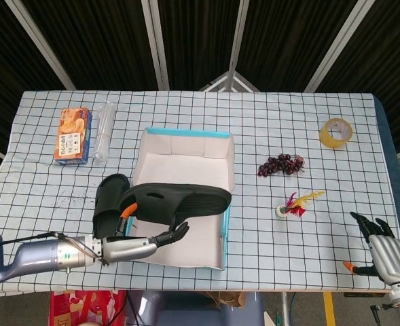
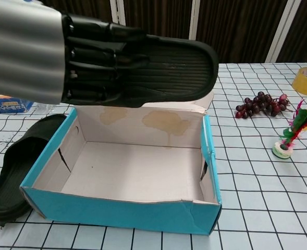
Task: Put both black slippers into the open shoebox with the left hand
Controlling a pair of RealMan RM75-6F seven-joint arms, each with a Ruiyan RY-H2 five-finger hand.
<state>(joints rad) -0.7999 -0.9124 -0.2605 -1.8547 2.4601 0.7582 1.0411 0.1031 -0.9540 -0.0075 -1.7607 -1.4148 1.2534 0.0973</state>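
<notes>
shoebox (image 1: 179,234): table centre, lid flap on its far side
held slipper (image 1: 179,199): above the box, on the left hand (image 1: 135,246)
second slipper (image 1: 109,204): on table, just left of box
snack box (image 1: 73,135): far left
grapes (image 1: 280,164), tape roll (image 1: 336,132): right of box
right hand (image 1: 384,250): near right corner

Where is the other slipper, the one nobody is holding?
In both views the loose slipper lies on the table at the shoebox's left side, right beside it.
</notes>
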